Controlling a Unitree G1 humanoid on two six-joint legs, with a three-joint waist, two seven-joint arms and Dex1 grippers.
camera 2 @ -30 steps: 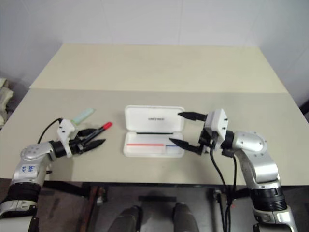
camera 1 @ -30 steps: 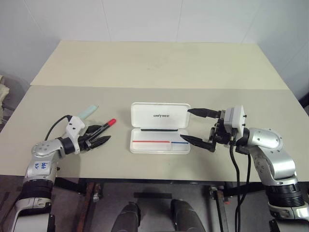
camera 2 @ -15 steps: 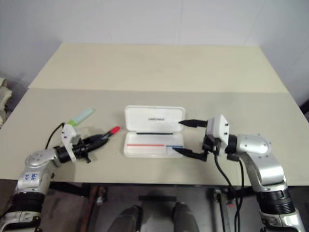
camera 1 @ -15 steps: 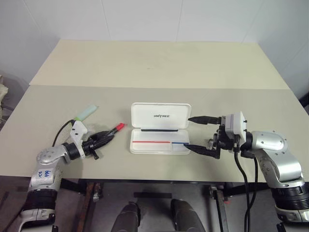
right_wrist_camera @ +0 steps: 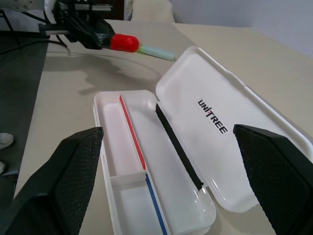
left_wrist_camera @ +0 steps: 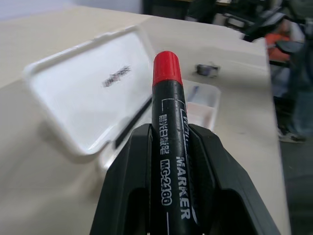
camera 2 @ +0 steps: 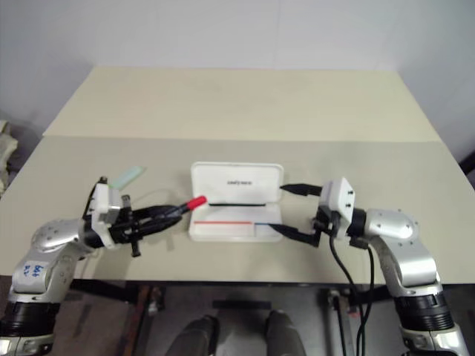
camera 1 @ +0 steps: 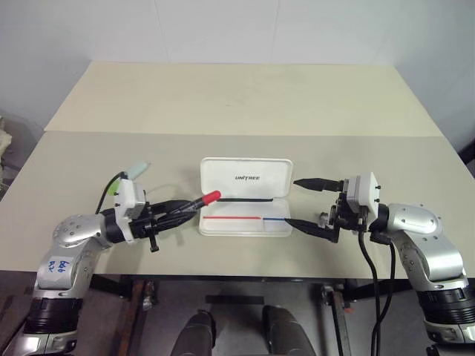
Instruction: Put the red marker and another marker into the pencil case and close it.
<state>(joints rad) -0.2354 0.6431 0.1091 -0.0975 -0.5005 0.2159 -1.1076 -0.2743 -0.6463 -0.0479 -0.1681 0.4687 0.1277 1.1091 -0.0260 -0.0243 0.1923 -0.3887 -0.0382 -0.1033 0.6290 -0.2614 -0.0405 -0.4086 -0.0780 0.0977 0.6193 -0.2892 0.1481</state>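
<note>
In the left eye view, your left gripper (camera 1: 194, 208) sat left of centre, its two black fingers pinched on the slim black-barrelled red marker (camera 1: 199, 202), whose red cap reached the left edge of the white hinged plastic pencil case (camera 1: 246, 194). The case lay open at mid-frame on the beige table (camera 1: 237, 96). The chunky light green marker (camera 1: 133, 173) lay on the table at mid-left, partly behind the arm. Your right gripper (camera 1: 297, 202) stood wide apart and empty at the case's right edge.

In the left wrist view, the fingers (left_wrist_camera: 128, 181) clasped the barrel.

In the right wrist view, the wide-spread fingers (right_wrist_camera: 63, 176) framed the open case.
</note>
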